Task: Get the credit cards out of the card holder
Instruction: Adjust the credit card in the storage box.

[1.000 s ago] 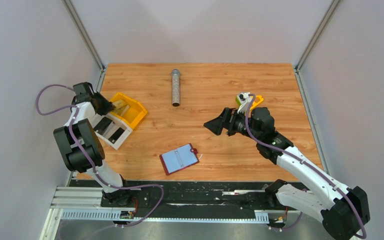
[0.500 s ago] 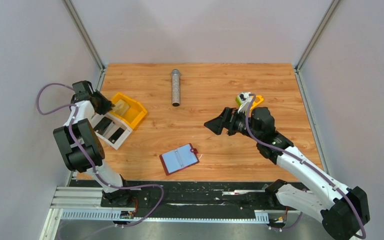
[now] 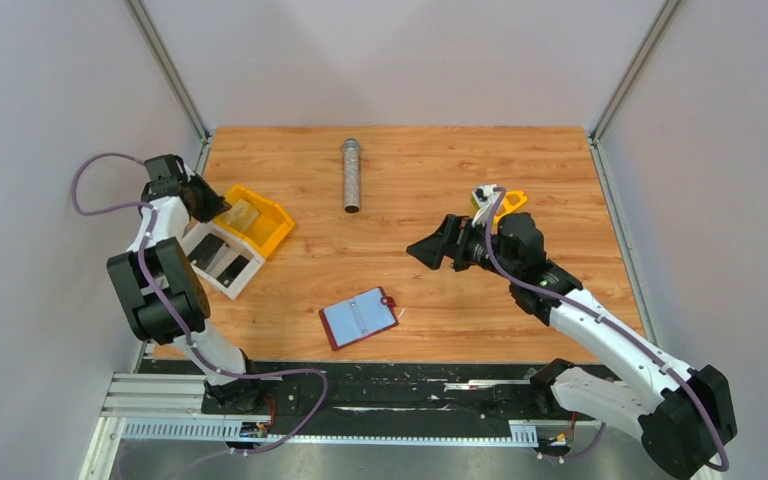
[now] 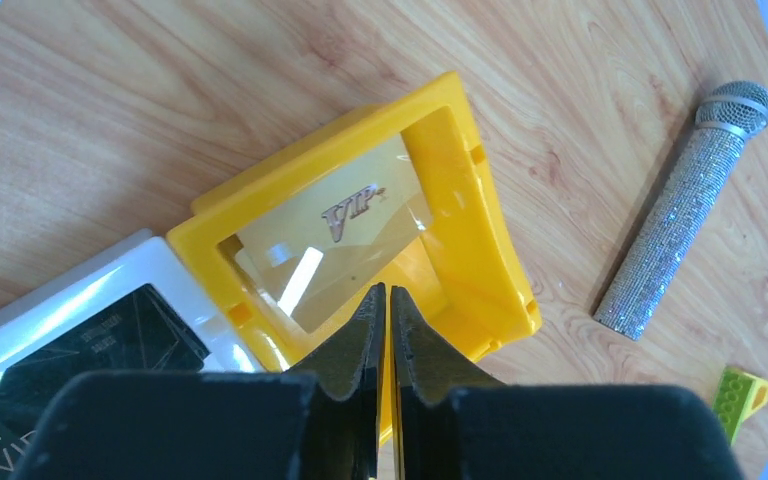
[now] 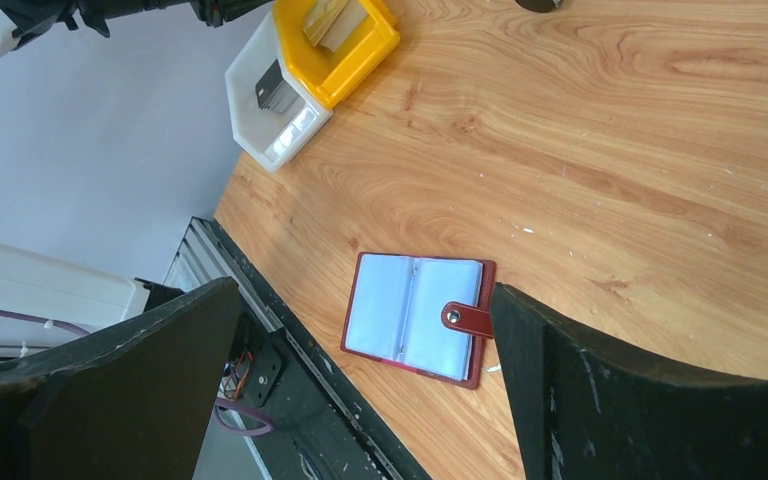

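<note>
Left wrist: L hand [image 4: 387, 292] pinched together, empty, over gold card [image 4: 335, 235] in yellow tray [image 4: 480, 230]. Black card [image 4: 110, 335] in white tray [image 4: 80, 285]. Holder [image 5: 415, 315] open on tabletop [image 5: 610, 150], under R hand [image 5: 365, 290], spread wide. Might bump tray, spill card.

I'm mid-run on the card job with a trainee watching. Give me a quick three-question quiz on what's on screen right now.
1. True or false: the card holder lies open on the table, and neither gripper touches it.
2. Where is the gold card? A. in the yellow tray; B. in the card holder; C. flat on the table.
3. Which stands wide open, the left gripper or the right gripper?

Key: 1 true; 2 A; 3 the right gripper.
</note>
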You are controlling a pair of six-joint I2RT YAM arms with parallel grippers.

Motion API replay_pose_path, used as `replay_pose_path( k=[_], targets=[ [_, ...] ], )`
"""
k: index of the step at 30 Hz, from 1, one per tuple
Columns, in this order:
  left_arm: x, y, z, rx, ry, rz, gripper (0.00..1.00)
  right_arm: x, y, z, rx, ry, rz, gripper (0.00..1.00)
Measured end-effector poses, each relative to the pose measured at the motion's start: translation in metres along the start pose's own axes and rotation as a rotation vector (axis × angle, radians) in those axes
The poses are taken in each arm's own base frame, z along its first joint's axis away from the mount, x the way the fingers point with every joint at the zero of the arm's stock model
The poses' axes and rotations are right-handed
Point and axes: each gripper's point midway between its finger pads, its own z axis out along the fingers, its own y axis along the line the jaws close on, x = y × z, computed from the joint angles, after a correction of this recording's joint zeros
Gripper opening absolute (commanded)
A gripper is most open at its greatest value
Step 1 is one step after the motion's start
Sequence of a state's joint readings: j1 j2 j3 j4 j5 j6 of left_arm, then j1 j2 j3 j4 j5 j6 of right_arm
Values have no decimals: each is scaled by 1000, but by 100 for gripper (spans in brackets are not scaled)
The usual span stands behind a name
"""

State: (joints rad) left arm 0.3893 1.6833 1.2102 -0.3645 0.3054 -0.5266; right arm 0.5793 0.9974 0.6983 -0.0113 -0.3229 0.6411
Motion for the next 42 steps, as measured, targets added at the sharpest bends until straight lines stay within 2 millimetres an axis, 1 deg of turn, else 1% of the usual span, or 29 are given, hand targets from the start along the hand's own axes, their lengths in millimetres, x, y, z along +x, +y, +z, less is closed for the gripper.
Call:
replay_pose_path(
  k=[3, 12, 15, 19, 22, 25, 34, 42],
  targets=[
    [2, -8, 1, 11, 2, 55, 1, 2, -3, 2, 7, 9, 4, 100],
    [21, -35, 7, -4, 25, 226, 0, 5, -6, 6, 15, 20, 11, 100],
    [28, -39, 13, -20, 31, 255, 0, 7, -8, 7, 19, 28, 16, 100],
    [43, -35, 29, -52, 71, 273, 0, 7, -8, 8, 17, 27, 15, 100],
    [52, -27, 39, -80, 99, 274, 0, 6, -8, 8, 17, 27, 15, 100],
    [58, -18, 45, -106, 115, 271, 0, 6, -7, 7, 16, 25, 14, 100],
    [58, -1, 54, -179, 112, 281, 0, 6, -7, 7, 16, 25, 14, 100],
    [54, 8, 60, -232, 116, 293, 0, 4, -10, 7, 22, 19, 15, 100]
  ],
)
